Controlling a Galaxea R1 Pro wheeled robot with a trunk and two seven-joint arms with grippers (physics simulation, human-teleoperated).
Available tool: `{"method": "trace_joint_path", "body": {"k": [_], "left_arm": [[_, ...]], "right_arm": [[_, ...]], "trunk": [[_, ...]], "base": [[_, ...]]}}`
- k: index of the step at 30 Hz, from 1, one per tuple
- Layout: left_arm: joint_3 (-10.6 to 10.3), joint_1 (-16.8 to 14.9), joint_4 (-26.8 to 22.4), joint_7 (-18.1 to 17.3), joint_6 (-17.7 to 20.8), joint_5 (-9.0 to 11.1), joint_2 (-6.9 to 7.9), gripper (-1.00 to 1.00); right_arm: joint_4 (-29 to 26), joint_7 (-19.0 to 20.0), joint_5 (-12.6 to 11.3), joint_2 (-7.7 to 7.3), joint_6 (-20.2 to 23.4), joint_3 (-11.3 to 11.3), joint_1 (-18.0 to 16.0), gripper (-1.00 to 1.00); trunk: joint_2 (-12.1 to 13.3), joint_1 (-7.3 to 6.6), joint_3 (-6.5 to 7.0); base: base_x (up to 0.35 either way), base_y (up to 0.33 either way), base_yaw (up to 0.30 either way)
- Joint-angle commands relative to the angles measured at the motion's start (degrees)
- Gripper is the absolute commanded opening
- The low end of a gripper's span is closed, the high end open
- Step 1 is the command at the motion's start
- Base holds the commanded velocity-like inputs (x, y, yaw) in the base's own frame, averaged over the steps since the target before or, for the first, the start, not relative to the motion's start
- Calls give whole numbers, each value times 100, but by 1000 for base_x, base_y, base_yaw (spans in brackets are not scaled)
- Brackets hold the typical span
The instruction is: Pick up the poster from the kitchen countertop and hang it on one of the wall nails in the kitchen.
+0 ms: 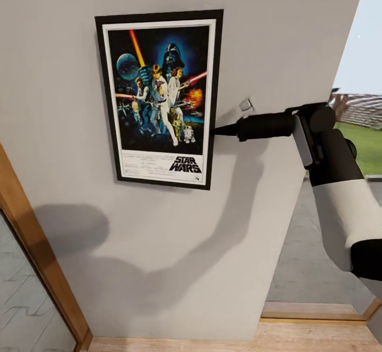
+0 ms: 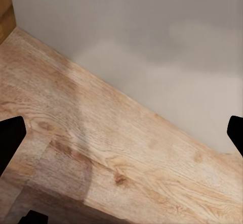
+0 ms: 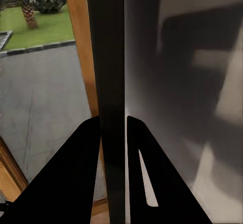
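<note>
The poster [image 1: 159, 97], an upright rectangular Star Wars film print with a thin black frame, a white border and blue-black artwork above the "STAR WARS" logo, is seen held just in front of the plain light grey wall [image 1: 276, 34] in the head view, slightly tilted within that view. Its right-hand edge is met by the tips of the right gripper [image 1: 216, 130], a slim black two-fingered tool carried on a black and white arm [image 1: 339, 203] reaching in from the right. In the right wrist view the poster's black frame edge [image 3: 111, 82] is shown running straight between the two black fingers [image 3: 76, 178], which are closed onto it from both sides (a narrow sliver of light remains beside one finger). A small pale bracket-like shape [image 1: 246, 105] is seen on the wall just above the gripper; what it is cannot be told. Shadows of the arm are cast across the wall below the poster. A wood-coloured door frame [image 1: 37, 246] is visible at lower left. In the left wrist view the left gripper [image 2: 121, 133] is held wide apart, with nothing between its dark fingertips [image 2: 10, 138], above a light oak plank floor [image 2: 111, 158] where it meets the grey wall.
</note>
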Motion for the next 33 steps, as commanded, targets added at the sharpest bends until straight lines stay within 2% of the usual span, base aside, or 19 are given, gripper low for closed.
{"method": "trace_joint_path", "body": {"k": [1,33], "left_arm": [[-28,-3,10,-27,-11,60,2,100],[-28,-3,10,-27,-11,60,2,100]], "right_arm": [[-27,-5,-46,-5,53,11,22,-100],[-184,-6,-40,-12,53,3,128,-100]], "trunk": [[-5,2,-3],[-5,2,-3]], "base": [[0,0,0],[0,0,0]]}}
